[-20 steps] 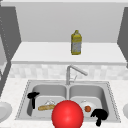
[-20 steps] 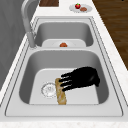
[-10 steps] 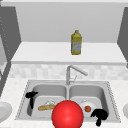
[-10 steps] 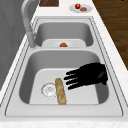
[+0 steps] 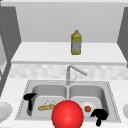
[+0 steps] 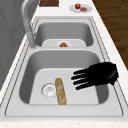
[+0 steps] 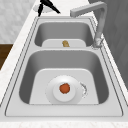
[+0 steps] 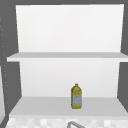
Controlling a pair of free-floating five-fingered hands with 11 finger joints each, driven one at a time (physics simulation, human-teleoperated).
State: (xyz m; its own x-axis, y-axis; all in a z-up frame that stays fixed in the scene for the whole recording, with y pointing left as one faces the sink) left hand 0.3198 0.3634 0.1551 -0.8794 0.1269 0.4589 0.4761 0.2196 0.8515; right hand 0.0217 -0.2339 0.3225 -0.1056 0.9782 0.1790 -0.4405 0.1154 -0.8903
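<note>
The left robot hand (image 6: pixel 100 75), fingers outstretched and grasping nothing, is hovering just beside the bread stick (image 6: pixel 60 91) lying on the sink (image 6: pixel 62 111) floor; a retreat seems underway, away from the loaf.

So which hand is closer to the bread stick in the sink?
Left. The left hand hovers beside the bread stick in the left basin; the right hand is over the right basin's front edge.

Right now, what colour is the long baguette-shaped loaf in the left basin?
Golden brown, crusty. The long loaf shows best in the left side view.
</note>
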